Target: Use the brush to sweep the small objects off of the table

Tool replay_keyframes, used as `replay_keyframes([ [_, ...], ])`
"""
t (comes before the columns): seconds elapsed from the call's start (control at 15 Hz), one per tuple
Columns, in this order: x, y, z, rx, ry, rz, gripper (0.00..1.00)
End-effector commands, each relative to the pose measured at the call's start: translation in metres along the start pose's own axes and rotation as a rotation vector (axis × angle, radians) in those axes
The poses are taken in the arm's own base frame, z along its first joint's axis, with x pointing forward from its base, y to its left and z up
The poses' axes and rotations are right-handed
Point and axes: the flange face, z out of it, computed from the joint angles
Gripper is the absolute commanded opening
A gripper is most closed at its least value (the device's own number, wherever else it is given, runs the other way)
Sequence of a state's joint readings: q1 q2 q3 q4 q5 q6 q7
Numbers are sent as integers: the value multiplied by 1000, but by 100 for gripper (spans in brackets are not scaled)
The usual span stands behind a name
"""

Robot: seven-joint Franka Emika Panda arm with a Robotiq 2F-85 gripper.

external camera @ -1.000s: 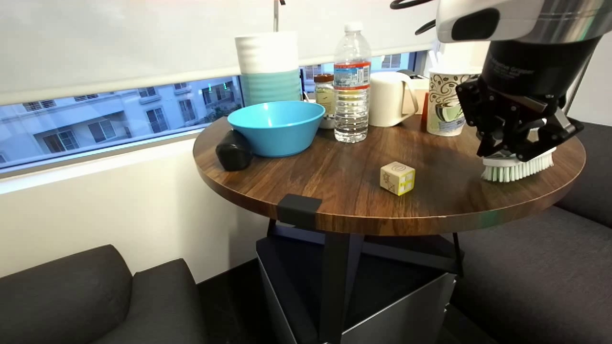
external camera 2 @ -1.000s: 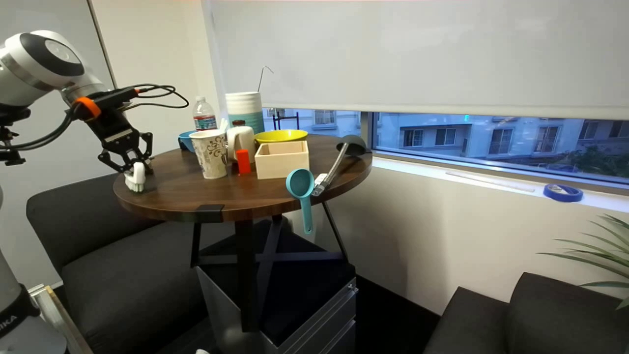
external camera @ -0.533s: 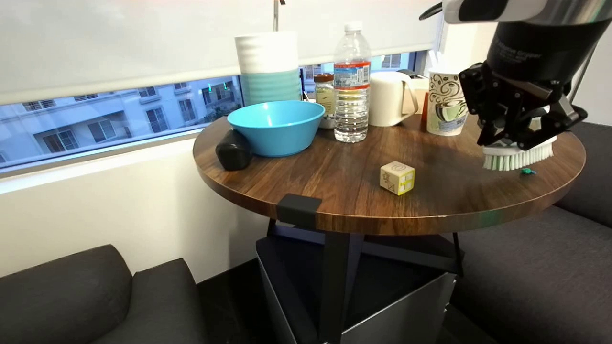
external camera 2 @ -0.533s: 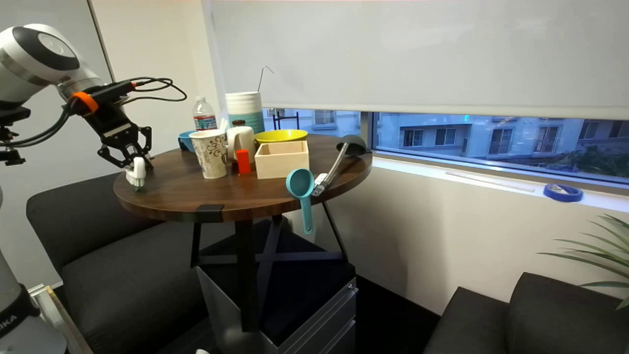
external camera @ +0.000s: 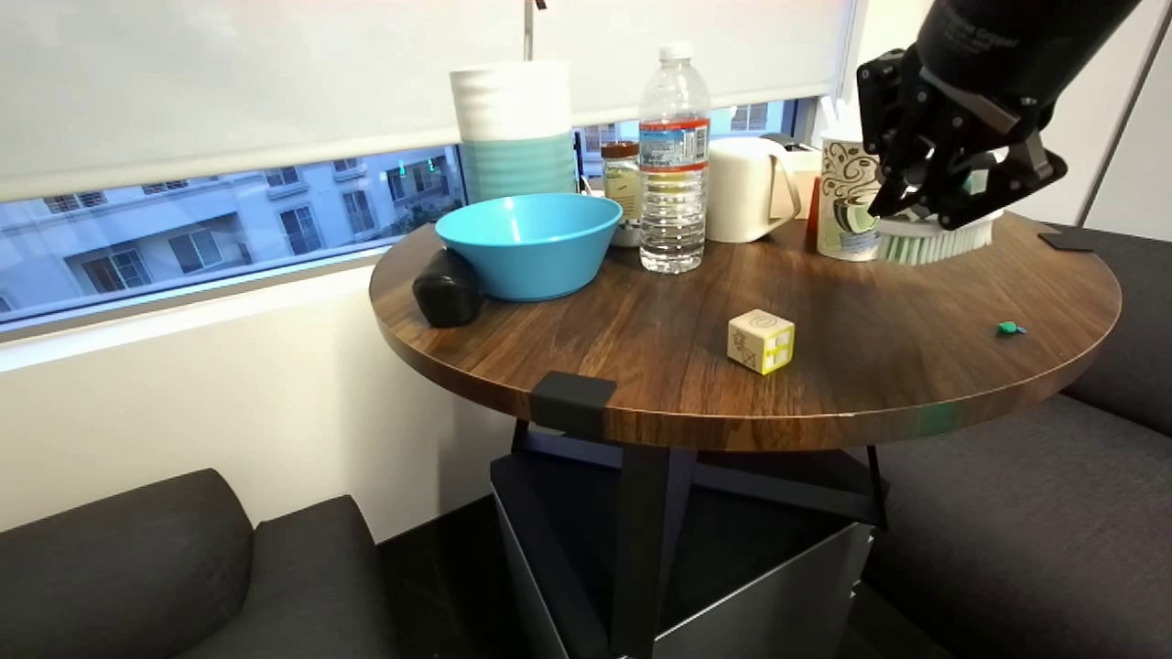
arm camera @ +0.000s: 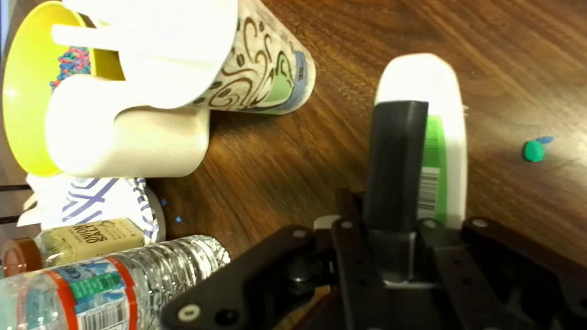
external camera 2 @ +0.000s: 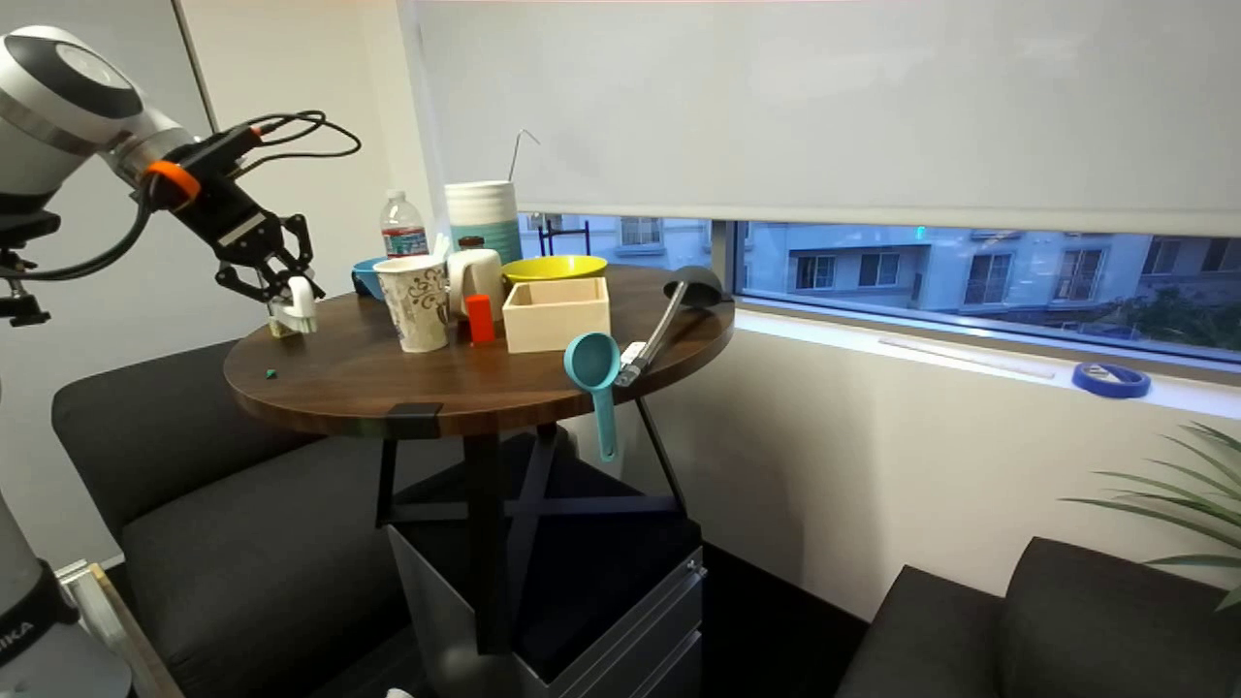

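1 white-bodied brush [arm camera: 453, 146], green label [arm camera: 434, 146] with barcode, pale bristles [external camera: 938, 246]; fingers [external camera: 958, 210] clamped on brush

The table [external camera: 659, 366] is brown wood-grain, the brush [arm camera: 448, 137] white and green, the mug [external camera: 737, 201] cream, the cup [arm camera: 259, 68] brown-swirled.

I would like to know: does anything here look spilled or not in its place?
Yes. A green bit and a blue bit lie loose on the table, looking spilled. In an exterior view, the teal scoop also looks odd: its handle points down past the table's edge; what supports it is unclear.
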State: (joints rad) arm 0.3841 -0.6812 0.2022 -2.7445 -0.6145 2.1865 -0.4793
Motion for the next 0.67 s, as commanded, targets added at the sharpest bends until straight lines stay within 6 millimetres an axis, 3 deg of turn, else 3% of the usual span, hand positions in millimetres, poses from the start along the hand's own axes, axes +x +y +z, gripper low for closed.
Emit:
replay_keyframes([
  [0.0,6,8,10,-81,12,4,2],
  [0.6,15,10,41,-64,39,-29,2],
])
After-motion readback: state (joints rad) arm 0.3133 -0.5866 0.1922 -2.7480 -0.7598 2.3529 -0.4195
